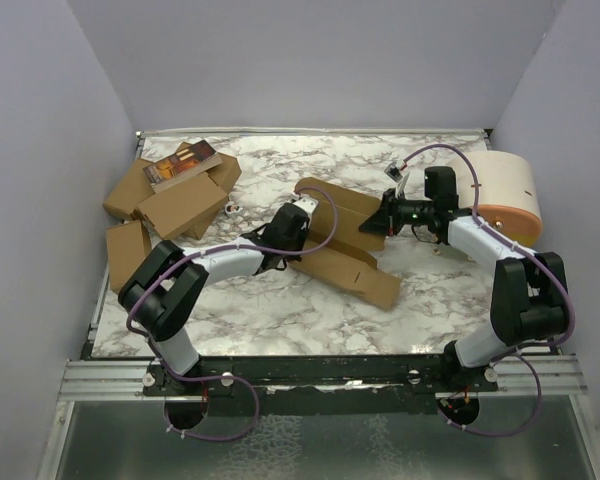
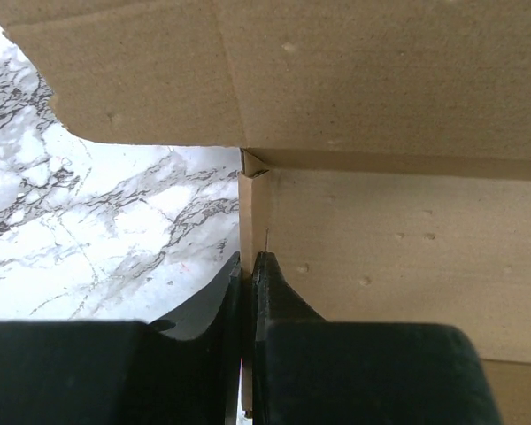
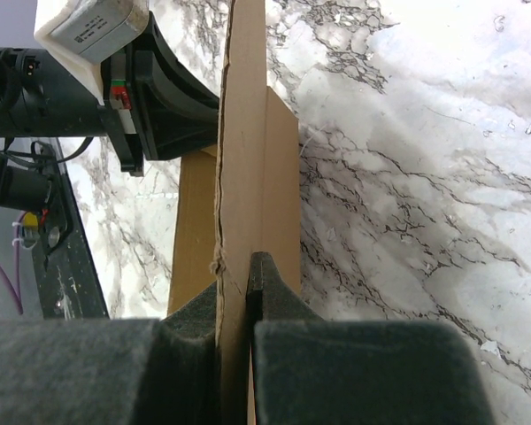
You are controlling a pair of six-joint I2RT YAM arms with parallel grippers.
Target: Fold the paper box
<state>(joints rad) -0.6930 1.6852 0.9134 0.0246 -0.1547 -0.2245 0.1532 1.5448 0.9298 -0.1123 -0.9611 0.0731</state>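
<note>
Nothing can be read for certain. A grey label (image 3: 102, 27) on the white block at the top left of the right wrist view carries a few lines of small print, too fine to make out. In the top view a dark pack (image 1: 180, 163) lying on the heap of cartons (image 1: 180, 208) has a printed cover in brown and orange, but its lettering is blurred beyond reading
</note>
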